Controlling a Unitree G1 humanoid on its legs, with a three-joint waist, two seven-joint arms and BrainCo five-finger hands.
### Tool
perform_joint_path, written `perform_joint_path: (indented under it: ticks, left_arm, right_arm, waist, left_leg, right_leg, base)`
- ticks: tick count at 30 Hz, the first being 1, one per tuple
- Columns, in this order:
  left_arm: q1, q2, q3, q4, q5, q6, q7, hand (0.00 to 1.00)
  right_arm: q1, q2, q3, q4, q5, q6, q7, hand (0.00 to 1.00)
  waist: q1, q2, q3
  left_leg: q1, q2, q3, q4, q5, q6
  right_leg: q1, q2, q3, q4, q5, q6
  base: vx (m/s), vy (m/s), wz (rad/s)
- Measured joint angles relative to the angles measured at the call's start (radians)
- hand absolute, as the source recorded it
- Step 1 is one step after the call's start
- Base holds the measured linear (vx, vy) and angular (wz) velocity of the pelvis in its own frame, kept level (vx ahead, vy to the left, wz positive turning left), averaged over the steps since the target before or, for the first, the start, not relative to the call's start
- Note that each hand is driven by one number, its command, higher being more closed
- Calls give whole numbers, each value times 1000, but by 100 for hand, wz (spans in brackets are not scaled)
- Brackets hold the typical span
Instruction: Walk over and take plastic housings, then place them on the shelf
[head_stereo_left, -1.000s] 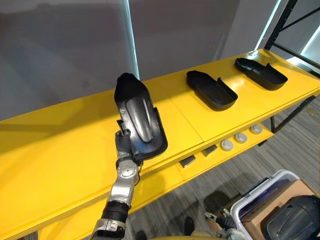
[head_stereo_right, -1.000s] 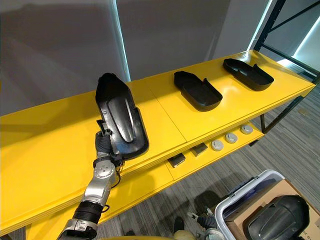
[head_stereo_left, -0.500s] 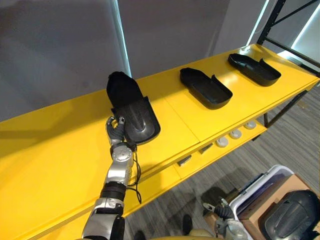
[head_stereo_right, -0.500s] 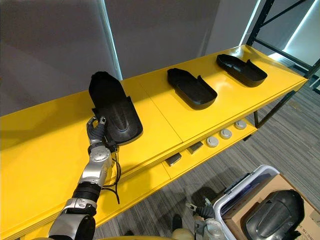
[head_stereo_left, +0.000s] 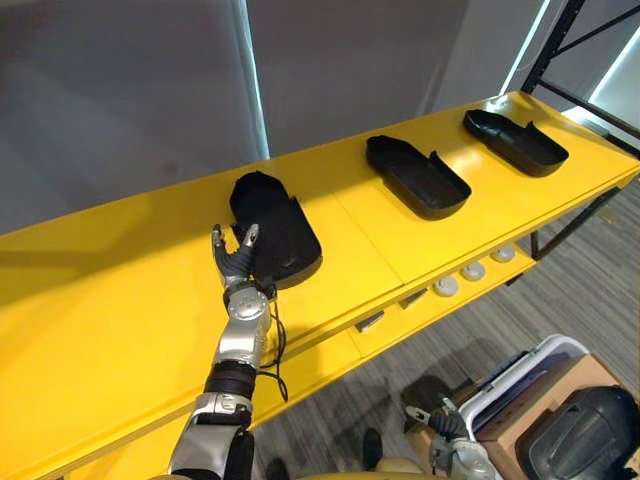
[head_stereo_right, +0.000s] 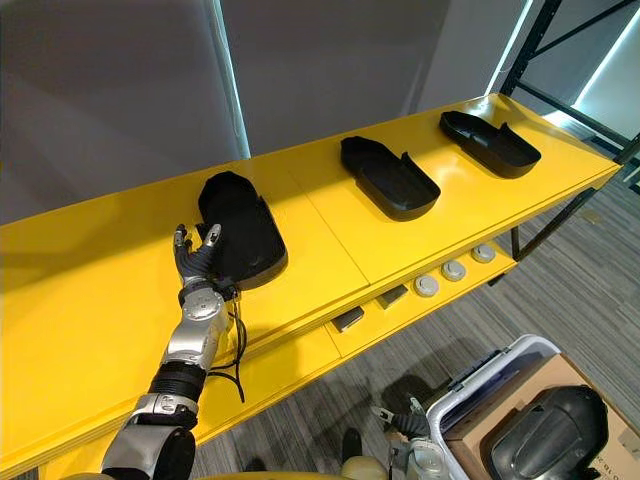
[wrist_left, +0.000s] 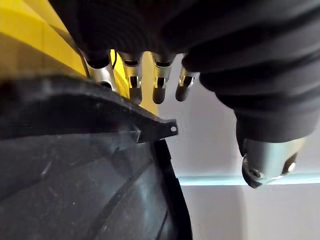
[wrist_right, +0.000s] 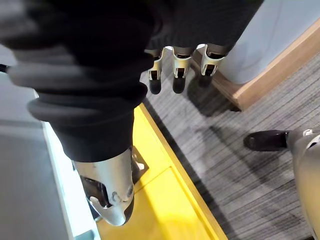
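A black plastic housing (head_stereo_left: 280, 235) lies flat on the yellow shelf (head_stereo_left: 100, 300), hollow side up. My left hand (head_stereo_left: 236, 262) is open at its near left edge, fingers spread and straight, curled round nothing. In the left wrist view the housing's rim (wrist_left: 75, 175) sits right under the straight fingers (wrist_left: 131, 75). Two more black housings (head_stereo_left: 418, 178) (head_stereo_left: 515, 142) rest hollow side up further right on the shelf. My right hand (wrist_right: 176, 70) hangs low over the floor, open and holding nothing.
A white bin (head_stereo_left: 520, 375) at the lower right holds a cardboard box and another black housing (head_stereo_left: 580, 430). On the lower yellow shelf lie round silver parts (head_stereo_left: 473, 270) and small dark blocks (head_stereo_left: 370, 322). A grey wall stands behind the shelf.
The housing, held tilted up by my left hand a second ago, now lies flat on the shelf. The left hand has let go and spread its fingers. The camera shifted slightly.
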Motion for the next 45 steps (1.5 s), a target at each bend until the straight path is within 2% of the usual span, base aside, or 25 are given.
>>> perform_joint_path:
  ticks: [5, 10, 11, 12, 15, 16, 18, 19, 25, 33, 38, 45]
  left_arm:
    - [85, -15, -31, -143, 44, 0, -3, 0]
    - [186, -2, -107, -328, 162, -7, -58, 0]
    - [218, 10, -131, -369, 189, -19, -73, 100]
    - [248, 14, -160, -403, 226, -30, -97, 100]
    - [322, 34, -221, -468, 284, -58, -140, 100]
    - [372, 39, -257, -479, 328, -78, -181, 100]
    - [400, 45, -284, -479, 356, -82, -210, 100]
    - [433, 51, -314, -479, 381, -94, -252, 100]
    - [462, 55, -353, -462, 434, -103, -323, 100]
    - [376, 62, -403, -297, 477, -97, -330, 100]
    - [322, 64, -401, -251, 501, -70, -326, 100]
    - [253, 62, -397, -179, 505, -58, -319, 100]
  right_arm:
    - [3, 1, 0, 1, 0, 0, -1, 0]
    - [17, 0, 13, 6, 1, -2, 0, 0]
    - [20, 0, 25, 6, 2, -4, 1, 0]
    - [28, 1, 32, 6, 3, -5, 3, 0]
    - [32, 1, 36, 31, 3, -8, 6, 0]
    - [32, 1, 36, 43, 4, -13, 19, 0]
    - [41, 2, 37, 44, 4, -15, 24, 0]
    - [46, 1, 37, 44, 5, -19, 27, 0]
    - [43, 1, 55, 44, 3, -23, 36, 0]
    - [37, 3, 76, 42, 2, -23, 40, 0]
    - [34, 2, 75, 42, 2, -23, 39, 0]
    - [34, 1, 61, 39, 1, -22, 39, 0]
  waist:
    - [2, 2, 2]
    - [8, 3, 3]
    - [16, 3, 4]
    - [28, 4, 4]
    - [34, 4, 4]
    - [41, 4, 4]
    - [51, 4, 4]
    - [55, 4, 4]
    - [56, 2, 4]
    - [54, 2, 4]
    - [53, 3, 4]
    - [43, 5, 3]
  left_leg:
    - [1, 0, -6, 4, 3, 4]
    - [2, -1, -27, 0, 7, 10]
    - [3, -1, -28, 0, 8, 11]
    - [2, 0, -28, 0, 8, 11]
    - [0, -1, -31, -1, 8, 11]
    - [-1, -2, -31, -1, 8, 11]
    - [-2, -2, -30, -1, 8, 11]
    - [-6, -2, -33, -1, 8, 11]
    - [-6, -2, -40, 0, 7, 11]
    - [-7, 0, -26, 5, 6, 12]
    - [-8, 10, -6, 6, 6, 12]
    - [-3, 13, 5, 5, 6, 12]
  right_leg:
    - [6, 0, -5, 0, 0, 0]
    - [18, -2, -27, 0, -2, 0]
    - [19, -2, -28, 0, -2, 0]
    - [19, -2, -28, 0, -3, 0]
    - [19, -3, -29, 0, -5, 2]
    - [18, -4, -29, 0, -8, 5]
    - [16, -5, -28, 0, -10, 7]
    - [13, -6, -28, 5, -17, 16]
    - [13, -11, -30, 11, -22, 16]
    - [10, -8, -23, 7, -20, 14]
    - [-4, 2, -1, 7, -15, 7]
    - [-6, 6, 11, 4, -10, 3]
  base:
    - [-8, -7, 3]
    - [-43, -20, 13]
    - [-62, -20, 1]
    - [-59, -19, 2]
    - [-36, -13, 5]
    - [0, 0, 0]
    - [0, 0, 0]
    - [-12, -12, 5]
    - [-1, -4, 3]
    - [0, -8, -2]
    - [-23, -19, -13]
    - [-44, -21, -7]
